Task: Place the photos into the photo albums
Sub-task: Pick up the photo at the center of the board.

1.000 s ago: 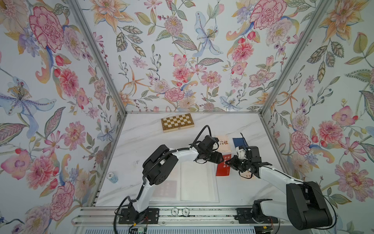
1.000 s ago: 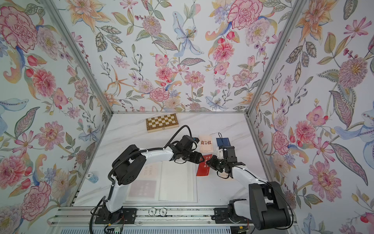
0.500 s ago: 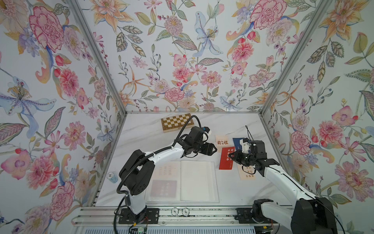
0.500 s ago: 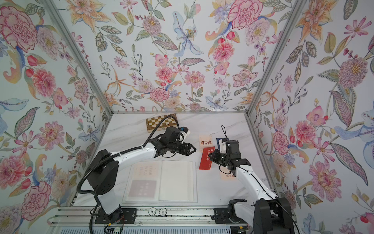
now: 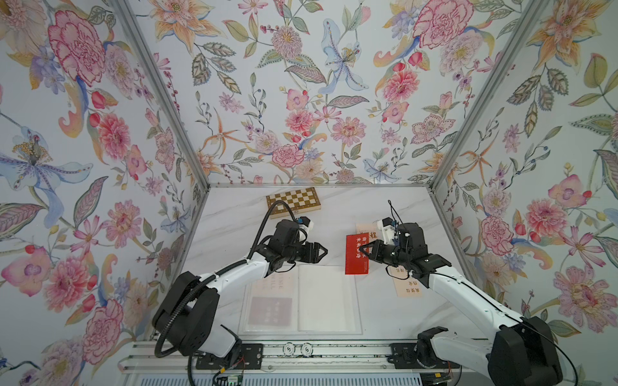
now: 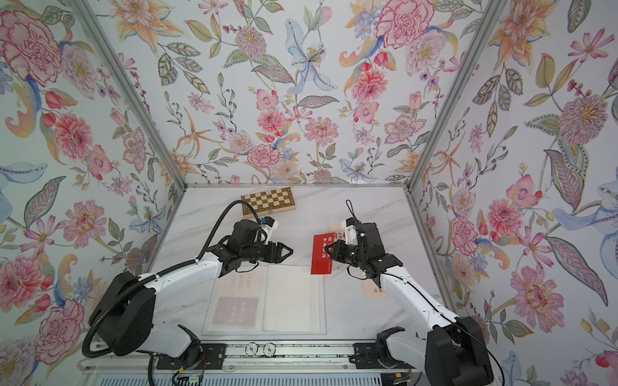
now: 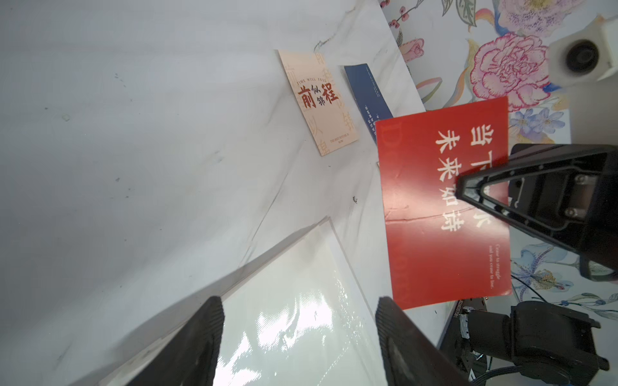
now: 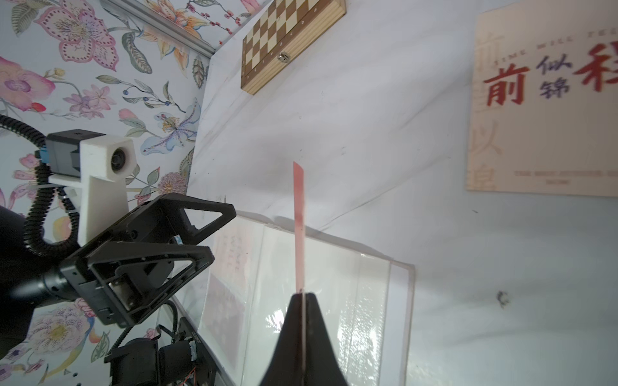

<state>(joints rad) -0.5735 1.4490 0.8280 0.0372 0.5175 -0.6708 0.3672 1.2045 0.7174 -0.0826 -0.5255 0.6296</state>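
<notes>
Red photo (image 5: 354, 259) stands clamped in the raised right gripper (image 5: 368, 249); the left gripper (image 5: 323, 251) hovers opposite, jaws spread and empty.

"TIME WILL TELL" and 前程似锦 on cream card (image 7: 319, 100); 未来如诗 on red card (image 7: 431, 240)

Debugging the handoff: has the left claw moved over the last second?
Yes. In a top view the left claw has drawn back from the red card, from well right of the chessboard to just below its right end.
</notes>
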